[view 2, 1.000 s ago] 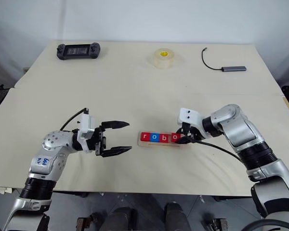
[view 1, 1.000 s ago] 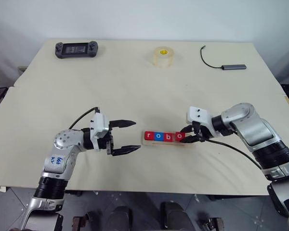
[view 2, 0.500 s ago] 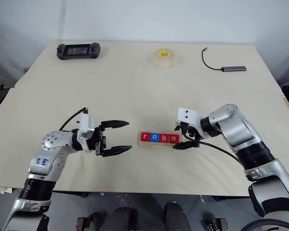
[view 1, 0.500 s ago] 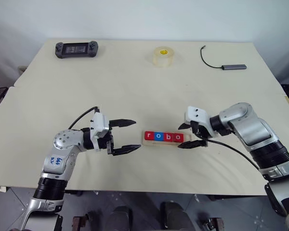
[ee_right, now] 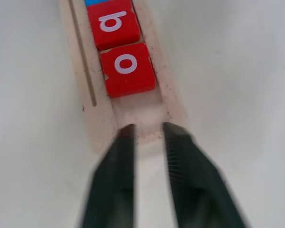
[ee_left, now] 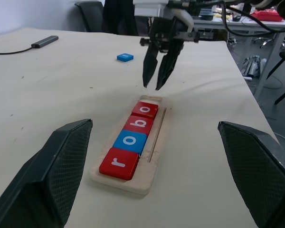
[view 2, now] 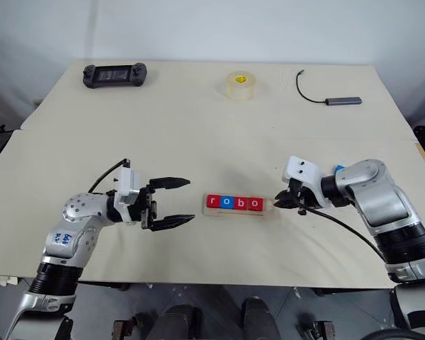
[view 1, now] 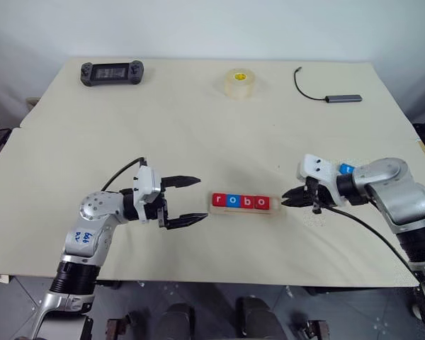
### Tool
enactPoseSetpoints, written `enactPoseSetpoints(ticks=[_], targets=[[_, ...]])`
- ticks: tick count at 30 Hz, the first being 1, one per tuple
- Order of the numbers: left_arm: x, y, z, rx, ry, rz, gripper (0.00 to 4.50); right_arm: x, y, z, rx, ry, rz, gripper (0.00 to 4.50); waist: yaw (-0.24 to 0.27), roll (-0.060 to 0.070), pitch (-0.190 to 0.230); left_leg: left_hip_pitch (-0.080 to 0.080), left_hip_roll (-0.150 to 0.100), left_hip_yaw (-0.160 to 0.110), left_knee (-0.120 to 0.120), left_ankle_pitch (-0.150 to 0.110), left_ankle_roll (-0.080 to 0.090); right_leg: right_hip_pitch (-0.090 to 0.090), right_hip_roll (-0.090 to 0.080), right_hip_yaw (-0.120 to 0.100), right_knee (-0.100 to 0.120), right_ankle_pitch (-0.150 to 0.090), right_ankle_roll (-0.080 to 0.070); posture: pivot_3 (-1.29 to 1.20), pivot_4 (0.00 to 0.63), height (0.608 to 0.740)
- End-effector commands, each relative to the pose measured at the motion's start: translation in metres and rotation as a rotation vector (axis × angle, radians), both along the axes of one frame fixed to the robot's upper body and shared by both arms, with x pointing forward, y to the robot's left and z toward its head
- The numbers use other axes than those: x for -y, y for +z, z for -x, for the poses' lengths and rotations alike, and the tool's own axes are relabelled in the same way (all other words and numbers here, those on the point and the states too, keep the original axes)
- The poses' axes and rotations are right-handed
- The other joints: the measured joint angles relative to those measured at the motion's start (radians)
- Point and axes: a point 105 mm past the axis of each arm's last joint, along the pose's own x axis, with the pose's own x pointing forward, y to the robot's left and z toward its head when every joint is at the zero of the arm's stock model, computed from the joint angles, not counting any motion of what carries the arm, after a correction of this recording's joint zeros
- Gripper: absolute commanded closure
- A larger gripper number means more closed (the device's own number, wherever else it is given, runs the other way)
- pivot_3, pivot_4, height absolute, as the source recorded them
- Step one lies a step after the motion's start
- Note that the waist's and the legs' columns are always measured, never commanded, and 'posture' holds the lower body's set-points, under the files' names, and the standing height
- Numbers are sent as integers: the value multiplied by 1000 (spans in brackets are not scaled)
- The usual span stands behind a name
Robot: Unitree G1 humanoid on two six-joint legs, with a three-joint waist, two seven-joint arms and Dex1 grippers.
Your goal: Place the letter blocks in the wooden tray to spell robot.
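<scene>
A: Where do your jaws stand?

B: My right jaws (view 1: 289,199) are clenched on nothing, tips just off the right end of the long light-wood tray (view 1: 278,210), lower centre of the head view. My left jaws (view 1: 191,200) hang spread wide, empty, left of the tray.

A: And the tiles?

B: Four square letter blocks (view 1: 241,202) sit in it reading r, o, b, o: red, blue, red, red. The last slot is bare. A small blue tile (ee_left: 125,57), I judge the t, lies on the cream counter (view 1: 198,120) by my right arm.

A: Next?

B: Probably reopen, fetch that tile, and seat it letter-up in the end slot.
</scene>
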Motion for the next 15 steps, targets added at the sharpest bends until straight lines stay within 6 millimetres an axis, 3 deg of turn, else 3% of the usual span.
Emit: enactPoseSetpoints(ticks=[1,15], targets=[[1,7,1,32,-13,10,0,-9,5,-3,28,7,-13,4471,2,0,0,0,0,0,0,0,0,0,0,0,0,0,0,0,150,740],[-1,7,2,30,1,12,0,-21,7,1,25,32,-42,4471,3,0,0,0,0,0,0,0,0,0,0,0,0,0,0,0,150,740]])
